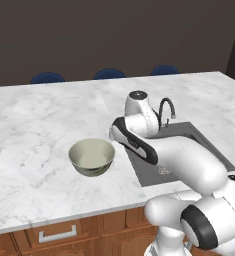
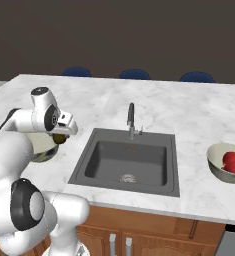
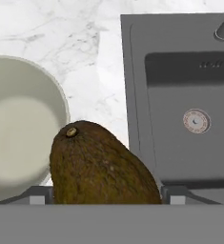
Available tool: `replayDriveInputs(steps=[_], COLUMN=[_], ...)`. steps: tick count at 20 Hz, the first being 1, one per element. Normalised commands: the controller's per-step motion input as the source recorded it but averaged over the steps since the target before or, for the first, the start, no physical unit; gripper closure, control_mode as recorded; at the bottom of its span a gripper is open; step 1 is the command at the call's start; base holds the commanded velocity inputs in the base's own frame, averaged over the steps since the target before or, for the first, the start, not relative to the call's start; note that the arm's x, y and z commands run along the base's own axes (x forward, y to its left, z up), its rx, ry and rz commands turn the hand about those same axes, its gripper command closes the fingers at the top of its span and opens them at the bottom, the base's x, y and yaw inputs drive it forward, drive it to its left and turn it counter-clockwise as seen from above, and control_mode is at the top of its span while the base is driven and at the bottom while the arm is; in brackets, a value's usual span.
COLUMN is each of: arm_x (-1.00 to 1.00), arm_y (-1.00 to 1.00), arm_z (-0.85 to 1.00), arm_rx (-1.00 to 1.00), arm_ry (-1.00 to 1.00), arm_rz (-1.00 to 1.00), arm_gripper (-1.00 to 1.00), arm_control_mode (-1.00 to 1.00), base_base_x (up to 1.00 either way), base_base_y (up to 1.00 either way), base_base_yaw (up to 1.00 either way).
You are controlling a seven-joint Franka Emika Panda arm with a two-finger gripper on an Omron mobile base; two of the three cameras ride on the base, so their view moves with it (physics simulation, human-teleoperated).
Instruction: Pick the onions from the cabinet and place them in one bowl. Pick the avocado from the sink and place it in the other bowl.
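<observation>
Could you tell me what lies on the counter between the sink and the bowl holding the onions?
Nothing: in the right base view, bare marble counter separates the sink from the bowl with the onions.

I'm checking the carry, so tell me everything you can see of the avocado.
The avocado is a dark olive-brown, rough-skinned oval with a small pale stem scar at its upper end. It sits between the claw fingers, lifted above the marble counter's strip between the empty bowl and the sink. Only the fingers touch it.

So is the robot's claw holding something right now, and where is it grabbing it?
Yes, the gripper holds the avocado. Its two fingers squeeze the fat lower sides, and the stem end sticks out in front.
</observation>
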Motion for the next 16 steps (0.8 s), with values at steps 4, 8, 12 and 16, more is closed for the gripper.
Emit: replayDriveInputs(steps=[4,8,12,16], arm_x=[0.00,0.00,0.00,0.07], arm_y=[0.67,0.72,0.63,0.42], arm_z=[0.07,0.02,0.00,-0.21], arm_rx=[0.00,0.00,0.00,-0.04], arm_ry=[0.11,0.14,0.09,0.01], arm_rz=[0.00,0.00,0.00,0.00], arm_gripper=[1.00,1.00,1.00,1.00], arm_control_mode=[-1.00,-1.00,-1.00,-1.00], base_base_x=[0.00,0.00,0.00,0.00], base_base_y=[0.00,0.00,0.00,0.00], base_base_yaw=[0.00,0.00,0.00,0.00])
